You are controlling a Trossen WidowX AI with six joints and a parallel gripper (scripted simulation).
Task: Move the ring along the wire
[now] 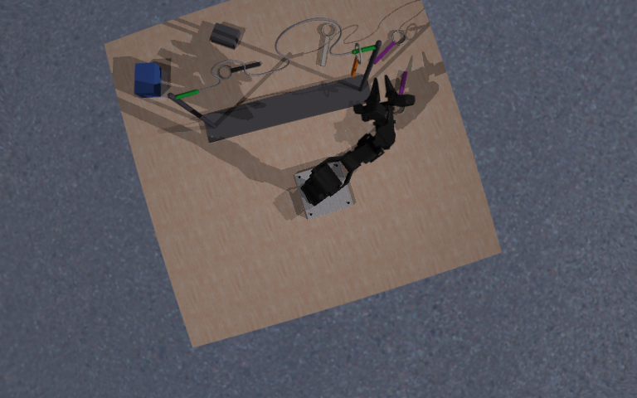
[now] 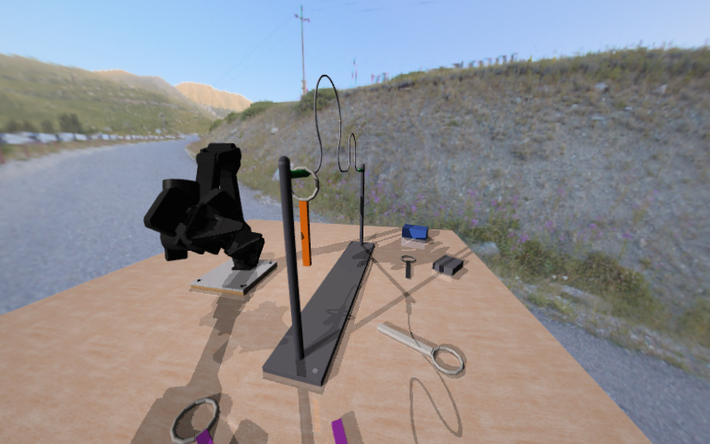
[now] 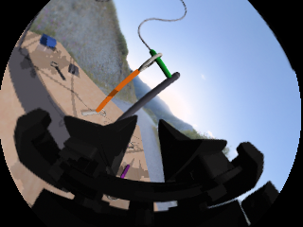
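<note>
The ring (image 1: 360, 55) (image 2: 317, 184) hangs on the green part (image 1: 368, 48) (image 2: 299, 172) (image 3: 163, 66) beside the near-right post (image 1: 370, 68) (image 2: 290, 251) (image 3: 151, 94), wire through it. Its orange handle (image 1: 354, 66) (image 2: 305, 235) (image 3: 118, 90) points down. My gripper (image 1: 381, 77) (image 3: 148, 120) is partly open and empty, on the robot's side of that post, apart from the handle. The thin grey wire (image 2: 340, 117) loops up and runs to the other green part (image 1: 187, 94) (image 2: 360, 168) at the other post (image 1: 192, 110) (image 2: 361, 209). Fingertips are unclear in the exterior view.
A dark base board (image 1: 281, 110) (image 2: 335, 314) joins the posts. A blue block (image 1: 147, 80) (image 2: 415, 231), a dark block (image 1: 226, 36) (image 2: 447, 265), a pale-handled ring tool (image 1: 323, 51), a black-handled one (image 1: 246, 66) and two purple-handled ones (image 1: 384, 52) lie on the table.
</note>
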